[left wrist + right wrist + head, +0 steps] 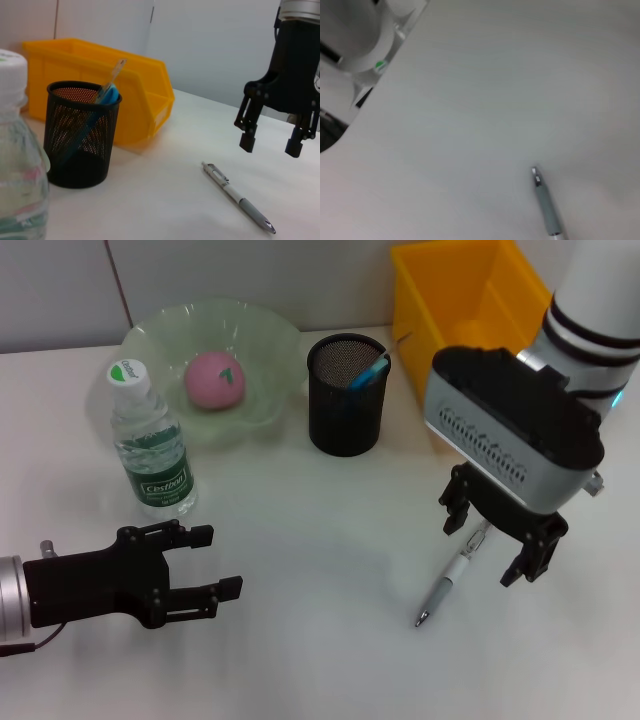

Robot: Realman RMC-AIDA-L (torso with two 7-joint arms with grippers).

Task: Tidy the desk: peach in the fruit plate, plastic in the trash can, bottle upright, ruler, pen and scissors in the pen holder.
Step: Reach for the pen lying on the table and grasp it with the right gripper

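The pen lies flat on the white counter, its tip pointing toward the robot and its clip end lying under the right tool. That tool hangs just above the pen with its black fingers spread apart, holding nothing. At the near left, the left tool hovers low over the counter, its fingers open and empty. Just beyond it the water bottle stands upright with its cap on. Farther back, the black mesh pen holder holds a blue-handled item and a ruler. Left of it, the peach sits in the green fruit plate. The yellow bin stands at the far right.
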